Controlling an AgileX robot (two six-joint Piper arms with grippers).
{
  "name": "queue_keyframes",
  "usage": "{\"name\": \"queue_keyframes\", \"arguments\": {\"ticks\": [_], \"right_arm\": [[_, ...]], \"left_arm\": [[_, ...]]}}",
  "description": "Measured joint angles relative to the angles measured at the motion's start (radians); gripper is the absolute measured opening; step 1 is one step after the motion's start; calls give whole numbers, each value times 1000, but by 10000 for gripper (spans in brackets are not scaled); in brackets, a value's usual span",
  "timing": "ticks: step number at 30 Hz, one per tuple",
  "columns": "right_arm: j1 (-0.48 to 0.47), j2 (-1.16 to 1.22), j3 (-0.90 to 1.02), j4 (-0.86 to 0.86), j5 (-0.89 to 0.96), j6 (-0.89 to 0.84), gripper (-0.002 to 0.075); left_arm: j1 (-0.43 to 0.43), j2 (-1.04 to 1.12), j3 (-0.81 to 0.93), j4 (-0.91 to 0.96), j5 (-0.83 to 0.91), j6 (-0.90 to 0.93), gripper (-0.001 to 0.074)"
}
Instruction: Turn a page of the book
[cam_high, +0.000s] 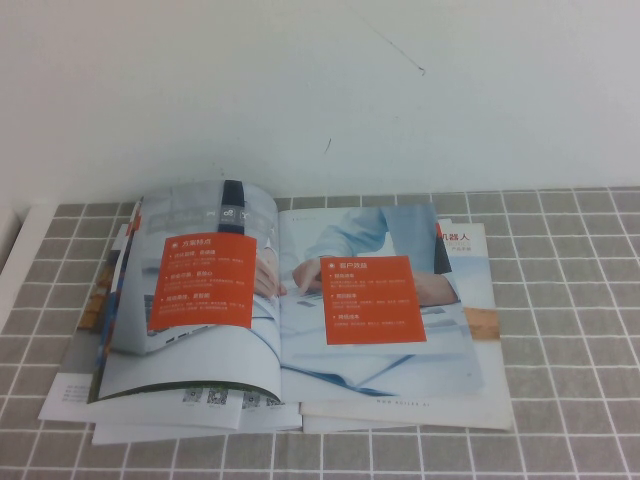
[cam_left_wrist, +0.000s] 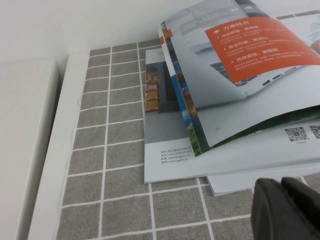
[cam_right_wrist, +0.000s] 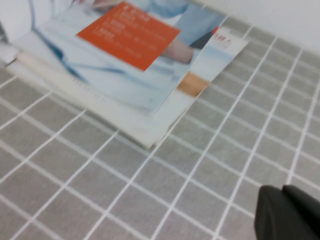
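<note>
Your left tool (cam_left_wrist: 289, 207) was shut & empty, low over the desk (cam_left_wrist: 125, 200), w/ the book (cam_high: 300, 300) just ahead, its page (cam_left_wrist: 250, 80) arched over the left half. Your right tool (cam_right_wrist: 290, 215) was shut too, holding nothing, book further ahead.

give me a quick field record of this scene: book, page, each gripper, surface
book: magazine lying open on top of other booklets
page: glossy sheet on the left half, bowed up and not lying flat, pale laptop photo with orange panel facing up
left gripper: shut, empty, low over the cloth near the book's near-left corner, not touching it
right gripper: shut, empty, over bare cloth apart from the book
surface: grey tablecloth with white grid lines
</note>
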Motion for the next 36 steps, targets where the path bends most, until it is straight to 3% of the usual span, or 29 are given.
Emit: {"name": "queue_keyframes", "arguments": {"ticks": [7,14,24,36], "right_arm": [[-190,-172,0,-8,-5,-2,-3],[-283,-173,57,-20,-3,-2,-3],[-308,-173,144,95,-47,-2,-3],[-308,-173,145,108,-51,-2,-3]], "left_arm": [[0,-4,0,0,0,0,-2],[0,-4,0,0,0,0,-2],[0,-4,0,0,2,0,-2],[0,-4,0,0,2,0,-2]]}}
